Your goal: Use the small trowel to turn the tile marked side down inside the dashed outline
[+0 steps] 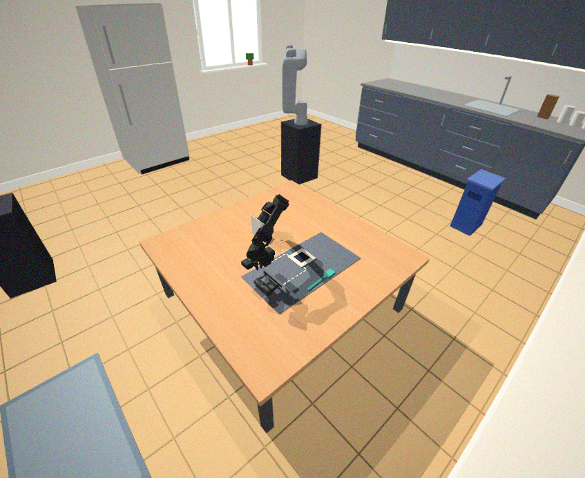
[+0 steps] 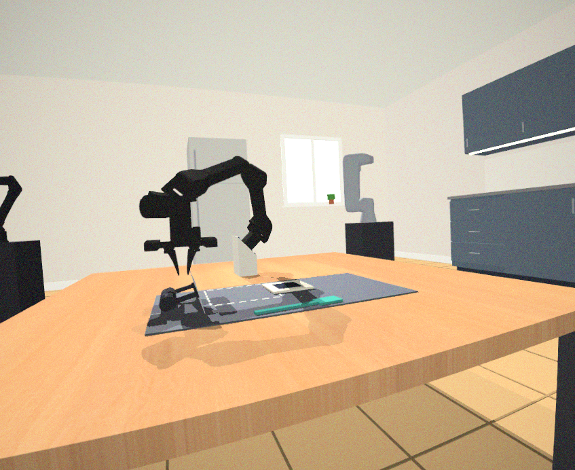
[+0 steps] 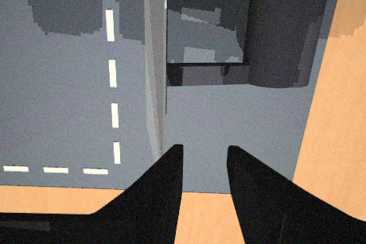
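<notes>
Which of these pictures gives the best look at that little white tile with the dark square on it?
The top view: the tile faces the camera there, so its dark marked square shows whole, lying on the mat at the dashed outline's far edge. The exterior view shows the tile flat and foreshortened. The wrist view misses it, showing mat and dashed lines.

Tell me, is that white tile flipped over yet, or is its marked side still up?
Marked side still up. The tile lies flat on the mat with its dark square facing upward, and the gripper hangs apart from it, holding nothing.
</notes>
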